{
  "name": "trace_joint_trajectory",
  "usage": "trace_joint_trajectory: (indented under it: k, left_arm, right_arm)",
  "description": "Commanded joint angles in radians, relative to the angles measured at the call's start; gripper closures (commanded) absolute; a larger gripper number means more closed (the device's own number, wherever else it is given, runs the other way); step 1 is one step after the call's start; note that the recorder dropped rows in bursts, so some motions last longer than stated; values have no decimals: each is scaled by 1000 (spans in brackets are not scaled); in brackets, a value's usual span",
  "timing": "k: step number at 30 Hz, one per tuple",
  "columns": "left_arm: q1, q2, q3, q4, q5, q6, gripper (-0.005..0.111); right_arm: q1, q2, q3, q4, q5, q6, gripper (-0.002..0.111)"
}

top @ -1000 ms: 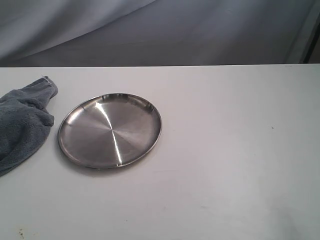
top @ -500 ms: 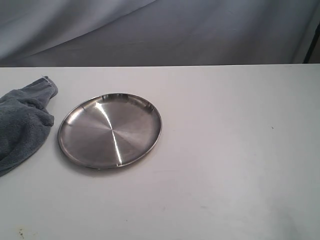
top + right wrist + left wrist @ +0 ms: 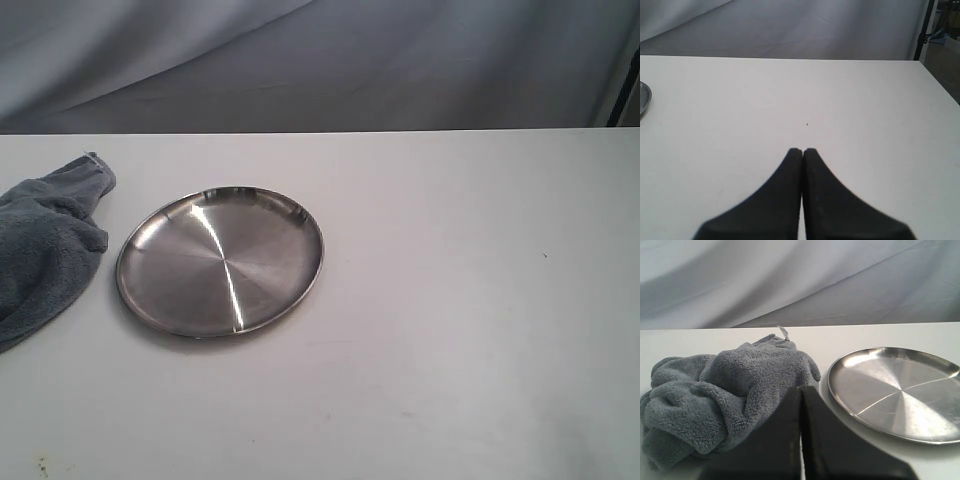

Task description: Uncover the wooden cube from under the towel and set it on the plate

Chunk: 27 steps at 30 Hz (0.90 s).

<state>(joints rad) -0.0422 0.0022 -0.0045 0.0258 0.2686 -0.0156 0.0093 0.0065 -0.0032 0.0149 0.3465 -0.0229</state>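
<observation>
The dark grey-blue towel lies bunched at the table's left edge, with its small white tag at its far end. The wooden cube is hidden; no part of it shows. The shiny steel plate sits just right of the towel and holds nothing. My left gripper is shut and empty, its tips in front of the towel beside the plate. My right gripper is shut and empty over bare table, far right of the plate's rim. Neither gripper shows in the exterior view.
The white table runs wide to the right of the plate, with a tiny dark speck on it. A grey draped backdrop hangs behind the far edge. The table's right edge shows in the right wrist view.
</observation>
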Motion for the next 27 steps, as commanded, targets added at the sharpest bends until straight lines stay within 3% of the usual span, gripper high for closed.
trace_joint_trajectory:
  k: [1,7,15,20,27]
  left_arm:
    - [2,-2,4,0,-7,-7,107]
    - [2,-2,4,0,-7,-7,107]
    - [2,-2,4,209,-11,-2,107]
    - [2,-2,4,216,-17,-5,107]
    - [2,-2,4,216,-305,-9,107]
  right_arm:
    - [3,-7,3,3,-3,2,108]
    - [3,-7,3,3,-3,2,108]
    - [3,-7,3,3,-3,2,108]
    - [3,-7,3,3,-3,2,108]
    - [3,-7,3,3,-3,2,108]
